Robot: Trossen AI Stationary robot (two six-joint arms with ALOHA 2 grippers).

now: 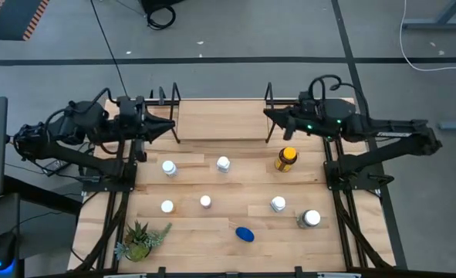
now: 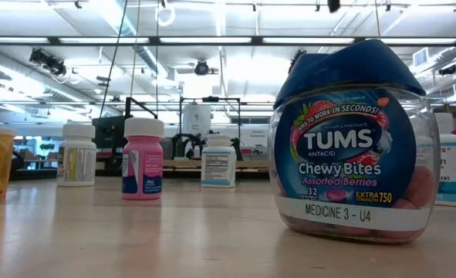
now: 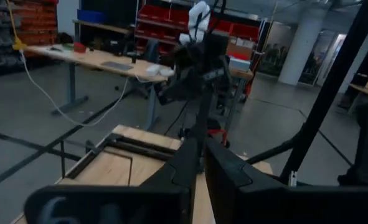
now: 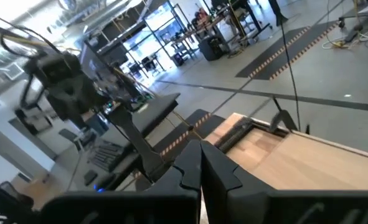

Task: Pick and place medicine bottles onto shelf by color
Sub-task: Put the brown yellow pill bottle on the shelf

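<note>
Grey workshop floor surrounds the wooden table point(image 1: 212, 232), where the medicine bottles stand scattered in front of the shelf point(image 1: 220, 120): white-capped ones point(image 1: 169, 167), a yellow-amber bottle point(image 1: 286, 159) nearest the shelf's right end, and a blue-capped one point(image 1: 244, 234) standing close to the front edge beside a potted plant point(image 1: 140, 240). The left gripper point(image 1: 168, 126) and right gripper point(image 1: 269, 115) hover at opposite ends of the shelf, the left slightly open and the right shut, empty.
</note>
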